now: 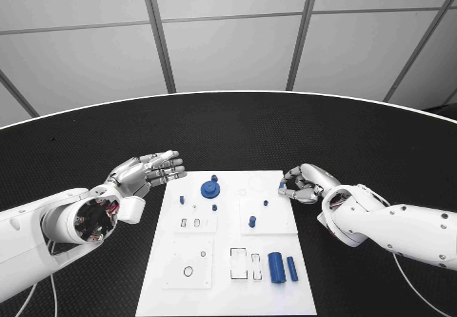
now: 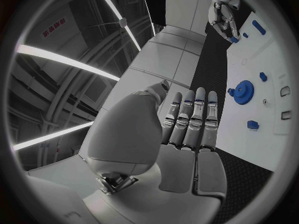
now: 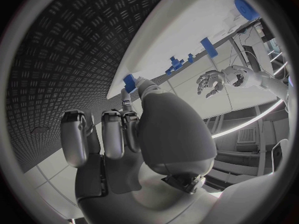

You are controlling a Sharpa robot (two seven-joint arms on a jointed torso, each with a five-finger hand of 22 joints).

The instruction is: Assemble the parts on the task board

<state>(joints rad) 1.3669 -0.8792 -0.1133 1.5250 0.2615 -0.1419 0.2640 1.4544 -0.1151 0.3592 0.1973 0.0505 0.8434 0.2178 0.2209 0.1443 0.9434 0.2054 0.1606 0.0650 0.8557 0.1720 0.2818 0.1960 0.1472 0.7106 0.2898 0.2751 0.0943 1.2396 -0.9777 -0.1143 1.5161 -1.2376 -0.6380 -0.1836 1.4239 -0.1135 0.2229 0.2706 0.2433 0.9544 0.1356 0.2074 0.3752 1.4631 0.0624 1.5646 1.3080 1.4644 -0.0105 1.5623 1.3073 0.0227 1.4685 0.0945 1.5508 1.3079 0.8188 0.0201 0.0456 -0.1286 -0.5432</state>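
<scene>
Pinching a small blue part (image 3: 129, 80) between fingertips of the right hand (image 1: 305, 185), right at the right edge of the task board (image 1: 224, 294), probably lining it up for a seat on that side; which seat, impossible to tell. Hovering the left hand (image 1: 152, 170) just beside the board's far left corner, fingers stretched out side by side and grasping nothing, likely staying off the working side so as not to be crowding it. Resting the board flat in the middle of the black tabletop (image 1: 95, 132), between both arms. Carrying on its far half a blue gear (image 1: 209, 190) with small blue pegs (image 1: 252, 222) standing near it, and at the near right 2 blue cylinders (image 1: 282, 267) lying side by side, seemingly not yet fitted.

Giving the whole layout from the head view, but partly hiding the pinch behind the right hand's own fingers. Showing that pinch plainly from the right wrist view, though not telling whether the part is touching the board's edge or hanging just off it. Confirming from the left wrist view the left hand's bare palm and straight fingers, with the gear lying beyond them.
</scene>
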